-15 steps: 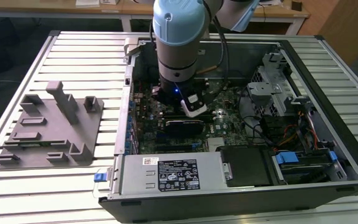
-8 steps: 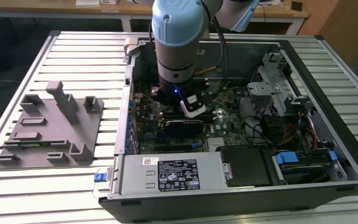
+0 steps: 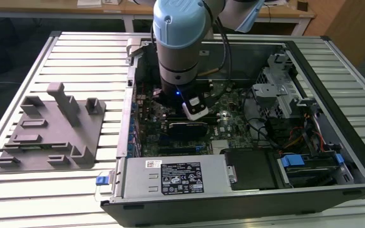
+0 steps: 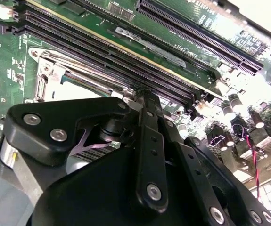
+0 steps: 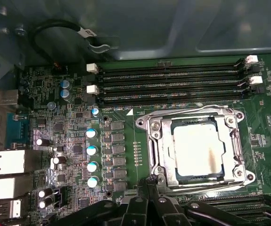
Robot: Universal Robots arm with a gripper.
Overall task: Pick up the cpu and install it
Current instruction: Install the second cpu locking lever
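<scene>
In the second wrist view, the cpu (image 4: pixel 81 89) in its socket frame (image 4: pixel 43 70) is largely hidden by the gripper (image 4: pixel 142 94).

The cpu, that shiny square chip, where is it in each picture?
First wrist view: the cpu sits inside the metal socket frame, below the memory slots.
Second wrist view: its pale corner peeks over the gripper.
Exterior view: cannot tell.
Shared landmark: the socket frame.

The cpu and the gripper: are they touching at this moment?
Apart. In the first wrist view the cpu lies inside the socket frame, and the gripper tips end at the frame's edge, off the chip.
</scene>
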